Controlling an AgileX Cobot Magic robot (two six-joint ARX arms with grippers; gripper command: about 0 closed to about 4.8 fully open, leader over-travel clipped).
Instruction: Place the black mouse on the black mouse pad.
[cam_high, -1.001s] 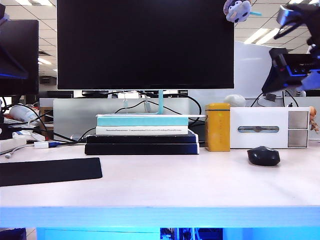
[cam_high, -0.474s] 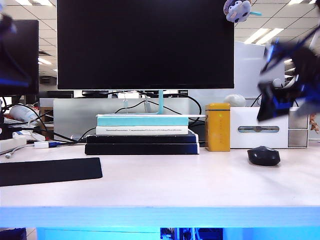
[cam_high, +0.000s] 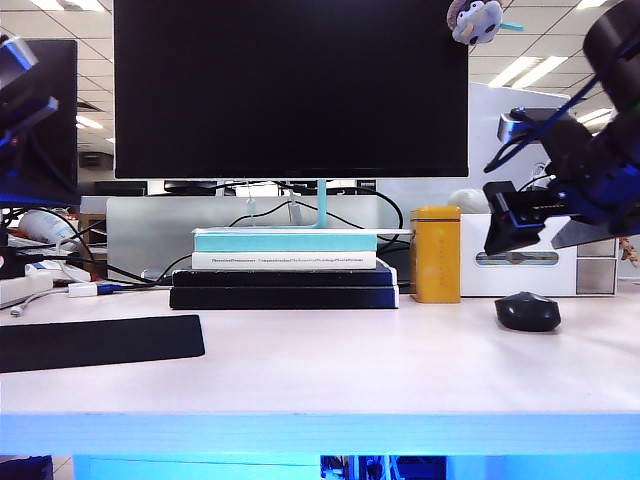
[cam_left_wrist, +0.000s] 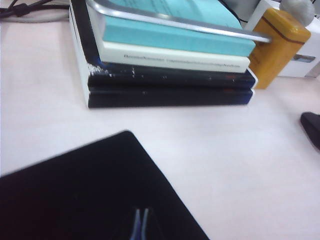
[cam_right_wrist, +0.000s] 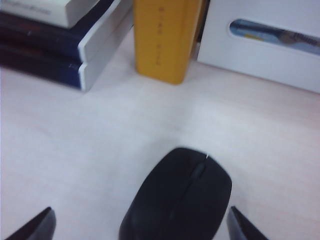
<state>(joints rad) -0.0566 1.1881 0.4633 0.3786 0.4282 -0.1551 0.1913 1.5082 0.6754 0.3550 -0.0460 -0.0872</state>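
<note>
The black mouse (cam_high: 527, 311) lies on the pale desk at the right, in front of a white box; it also shows as a sliver (cam_left_wrist: 312, 129) in the left wrist view. Far to the left lies the flat black mouse pad (cam_high: 95, 342), with nothing on it. My right gripper (cam_right_wrist: 142, 227) is open, one fingertip (cam_right_wrist: 37, 225) on each side of the mouse (cam_right_wrist: 180, 200) and clear of it. My right arm (cam_high: 560, 190) hangs above and just to the near side of the mouse. My left gripper (cam_left_wrist: 140, 224) hovers over the pad (cam_left_wrist: 75, 195), fingertips together and empty.
A stack of books (cam_high: 285, 268) under a large monitor (cam_high: 290, 88) fills the desk's middle back. A yellow tin (cam_high: 435, 254) and a white box (cam_high: 540, 256) stand right behind the mouse. Cables and adapters (cam_high: 50, 285) lie at the back left. My left arm (cam_high: 20, 95) shows at the left edge.
My right arm has come down from the top right corner to just above the mouse. The left arm has shifted at the left edge. Mouse and pad have not moved.
</note>
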